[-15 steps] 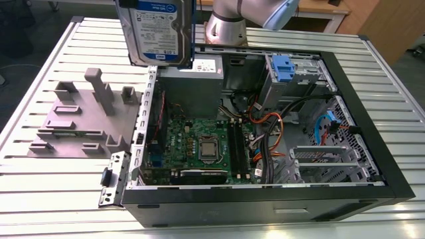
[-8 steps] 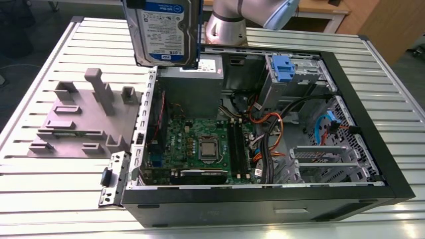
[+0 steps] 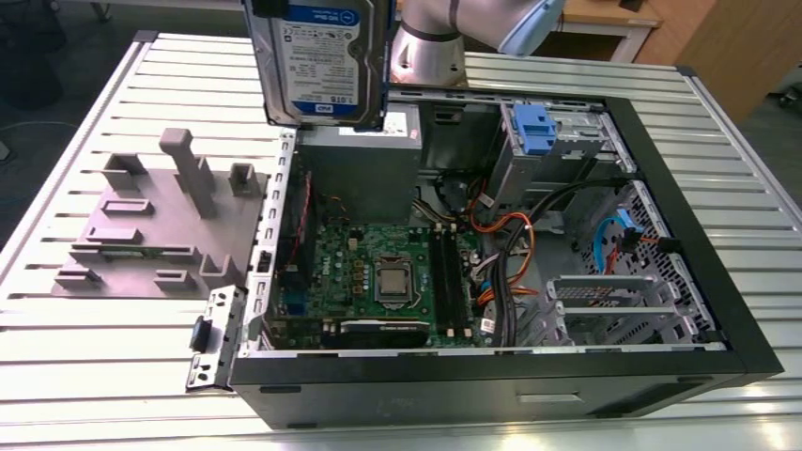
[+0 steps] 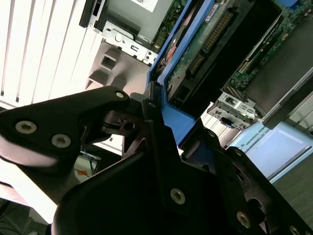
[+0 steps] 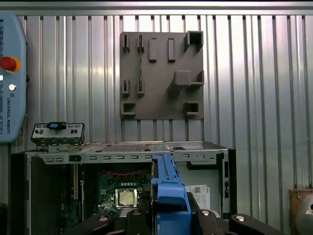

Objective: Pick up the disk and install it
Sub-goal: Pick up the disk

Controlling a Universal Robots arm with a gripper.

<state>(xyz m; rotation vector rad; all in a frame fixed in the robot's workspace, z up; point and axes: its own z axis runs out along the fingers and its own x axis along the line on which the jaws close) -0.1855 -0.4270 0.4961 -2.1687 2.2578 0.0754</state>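
The disk [image 3: 319, 58], a silver drive with a white-and-blue label in a blue carrier, hangs upright above the back edge of the open computer case [image 3: 501, 381], over the grey power supply box [image 3: 363, 162]. In both wrist views my gripper [image 4: 168, 133] is shut on the disk's blue carrier [image 4: 172, 115], with black fingers [image 4: 210, 152] pressing on either side of it. In the first wrist view the carrier [image 5: 167, 186] stands edge-on between the fingers [image 5: 208, 220], above the case interior.
The case lies on its side on a slatted metal table [image 3: 113, 376], with the motherboard [image 3: 376, 272], cables and a drive bay with a blue clip [image 3: 532, 127] exposed. A grey fixture plate [image 3: 150, 225] lies on the exterior view's left. A teach pendant [image 5: 10, 78] hangs nearby.
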